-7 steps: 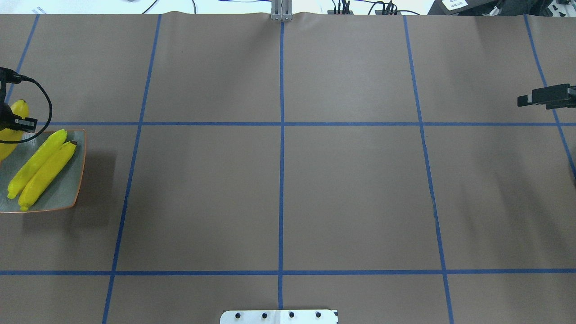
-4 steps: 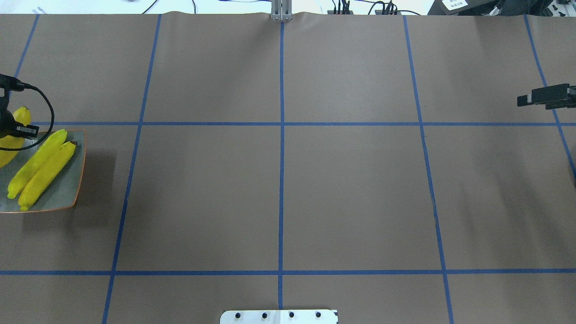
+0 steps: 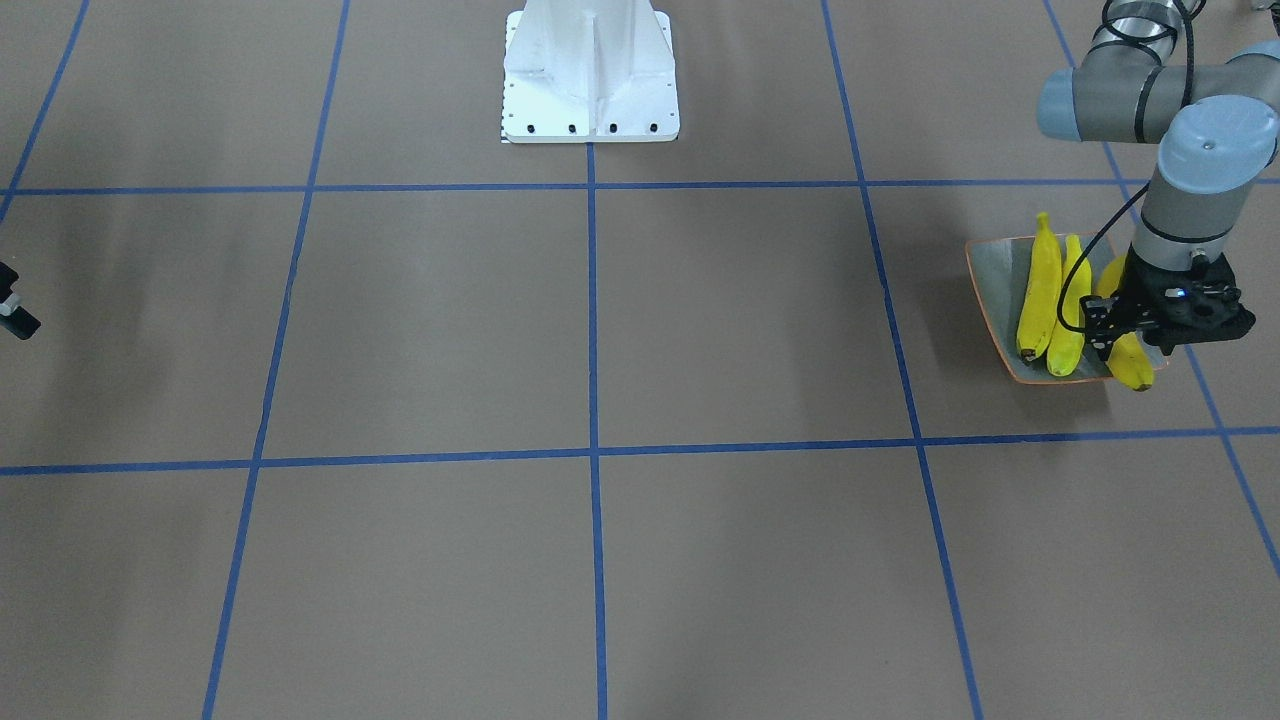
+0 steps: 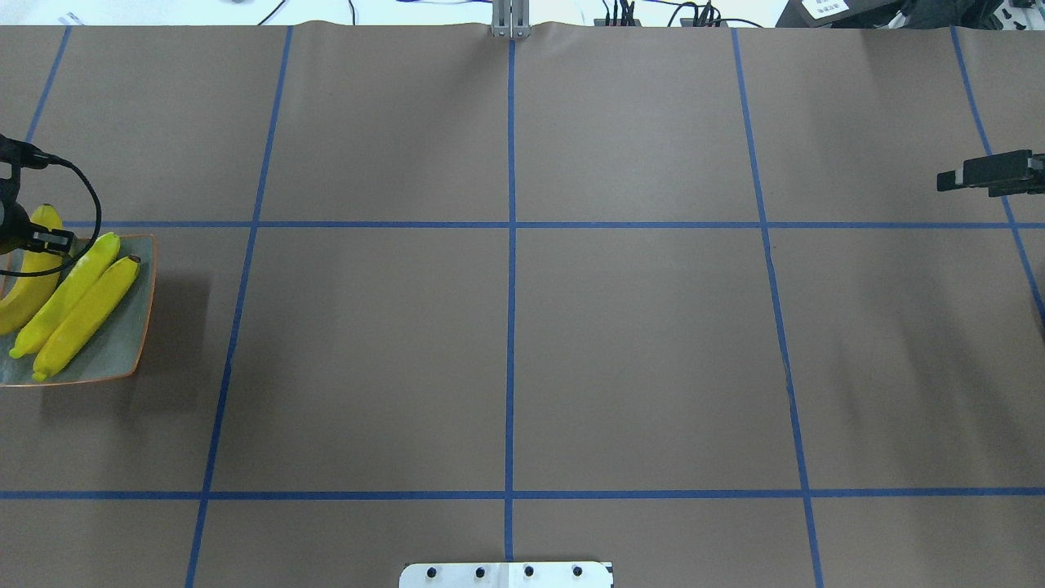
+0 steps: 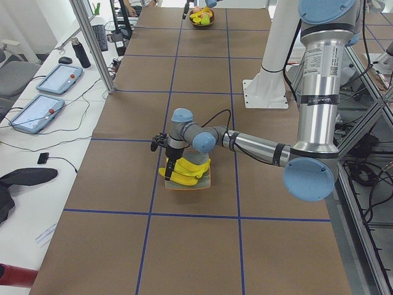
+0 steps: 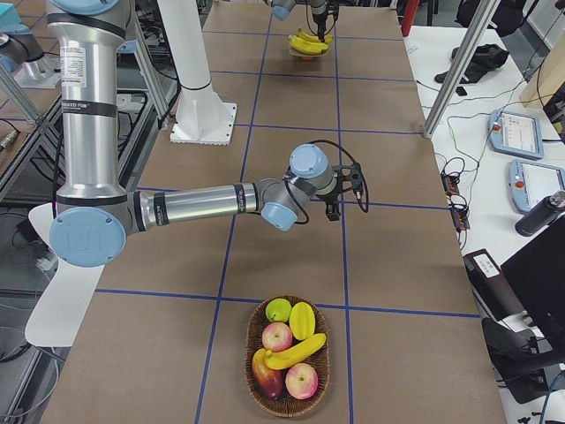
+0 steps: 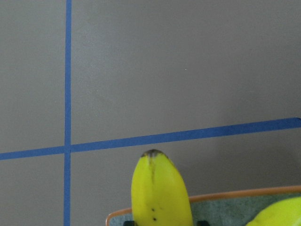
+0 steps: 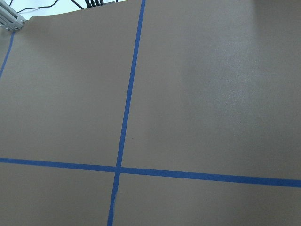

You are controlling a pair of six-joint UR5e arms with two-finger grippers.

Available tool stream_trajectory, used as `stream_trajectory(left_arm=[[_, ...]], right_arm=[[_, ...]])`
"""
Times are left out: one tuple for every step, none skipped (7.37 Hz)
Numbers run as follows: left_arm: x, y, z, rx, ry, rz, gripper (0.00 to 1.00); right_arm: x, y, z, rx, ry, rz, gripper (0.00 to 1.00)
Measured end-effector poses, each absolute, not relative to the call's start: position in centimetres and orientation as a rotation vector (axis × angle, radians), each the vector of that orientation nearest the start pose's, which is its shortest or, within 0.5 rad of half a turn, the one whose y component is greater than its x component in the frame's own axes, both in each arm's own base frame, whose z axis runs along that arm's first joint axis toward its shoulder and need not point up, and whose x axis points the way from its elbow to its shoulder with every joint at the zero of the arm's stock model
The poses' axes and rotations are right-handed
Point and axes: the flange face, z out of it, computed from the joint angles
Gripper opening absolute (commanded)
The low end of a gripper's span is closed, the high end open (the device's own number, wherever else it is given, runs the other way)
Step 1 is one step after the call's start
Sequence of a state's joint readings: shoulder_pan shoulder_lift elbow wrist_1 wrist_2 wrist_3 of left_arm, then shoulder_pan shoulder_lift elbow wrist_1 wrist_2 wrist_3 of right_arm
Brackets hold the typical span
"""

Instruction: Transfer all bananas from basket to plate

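My left hand (image 3: 1127, 342) is letting go of the third banana (image 4: 28, 282), just beside and roughly parallel to the two bananas (image 4: 77, 298) lying on the plate (image 4: 122, 331), its tip poking past the far rim, so I judge a straight-down release fits.

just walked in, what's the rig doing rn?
The left gripper is letting go of a third banana, low over the plate, where two bananas already lie side by side. One last banana sits in the basket at the table's other end, among other fruit. The right gripper hovers over bare table, holding nothing.
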State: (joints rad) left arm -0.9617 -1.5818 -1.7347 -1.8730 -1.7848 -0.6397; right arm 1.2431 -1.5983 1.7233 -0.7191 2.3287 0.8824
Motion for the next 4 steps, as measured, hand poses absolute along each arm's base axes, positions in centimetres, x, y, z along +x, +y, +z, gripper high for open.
stream_trajectory(left_arm=[[20.8,-49.4,55.4,0.270,0.456,0.023,0.99],[20.8,-49.3,53.8,0.282,0.473,0.026,0.99],[20.9,-48.9,51.3,0.283,0.508,0.031,0.99],[21.1,-48.4,47.9,0.267,0.567,0.022,1.00]], right_arm=[[-9.8,-48.8,49.4,0.361,-1.100,0.131,1.00],[-9.8,-48.7,49.3,0.355,-1.105,0.135,1.00],[-9.6,-48.6,49.5,0.348,-1.107,0.138,1.00],[-9.1,-48.2,50.0,0.338,-1.108,0.146,1.00]])
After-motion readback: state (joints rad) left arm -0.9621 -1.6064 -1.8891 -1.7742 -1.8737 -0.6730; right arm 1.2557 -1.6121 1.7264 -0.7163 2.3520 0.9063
